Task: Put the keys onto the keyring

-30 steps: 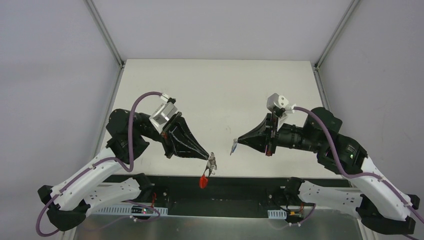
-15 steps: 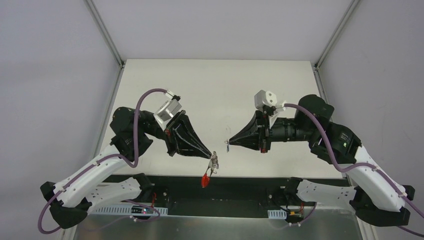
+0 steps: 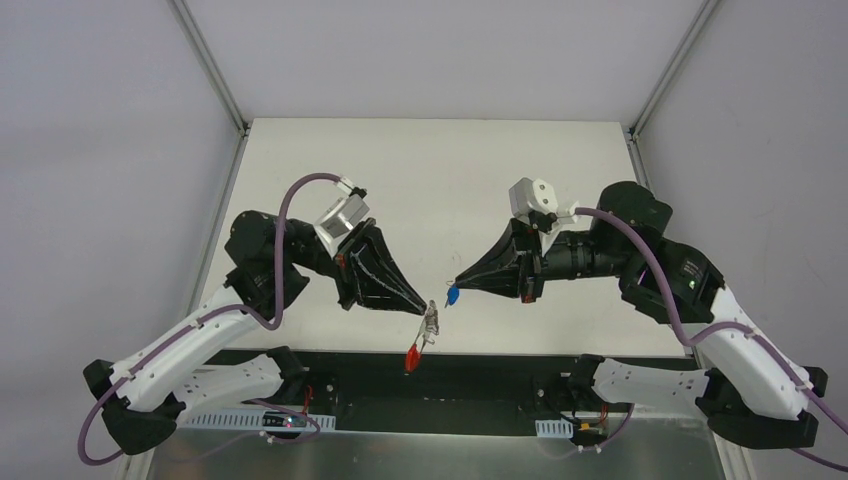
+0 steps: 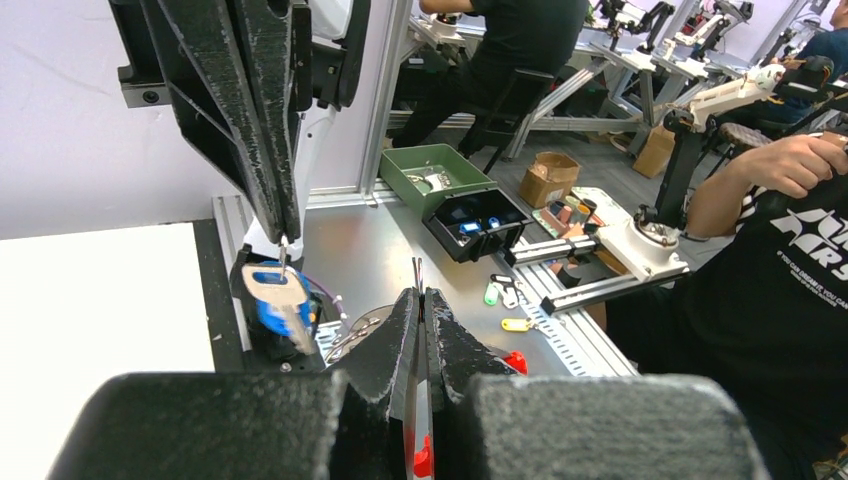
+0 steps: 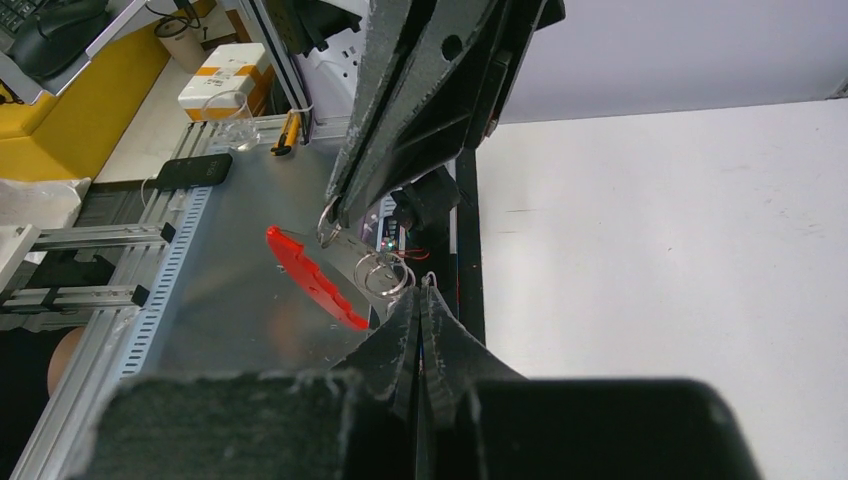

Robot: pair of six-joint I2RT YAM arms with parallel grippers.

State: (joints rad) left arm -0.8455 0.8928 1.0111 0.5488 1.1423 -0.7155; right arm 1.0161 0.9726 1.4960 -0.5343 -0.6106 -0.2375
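In the top view my left gripper [image 3: 428,304] is shut on the keyring [image 3: 431,322]. Its silver rings dangle from the tips and the red strip [image 3: 412,357] hangs lowest, over the table's near edge. My right gripper [image 3: 458,286] is shut on the keys [image 3: 453,296], blue tag showing, a small gap right of the rings. In the left wrist view the shut jaws [image 4: 420,293] pinch a thin wire, and the key with its blue tag [image 4: 280,300] hangs at the left. The right wrist view shows shut jaws [image 5: 422,290], the rings [image 5: 385,272] just beyond them and the red strip [image 5: 315,275].
The white table [image 3: 430,180] stretches behind both grippers, framed by grey walls and metal posts. A black rail [image 3: 500,365] runs along the near edge. Past that edge lie a green tray [image 4: 440,178] and loose coloured tags [image 4: 505,295] on a metal bench.
My right gripper has moved left toward the left one, and the key has swung so its blue tag now shows. The left gripper with the keyring has shifted slightly up and right.
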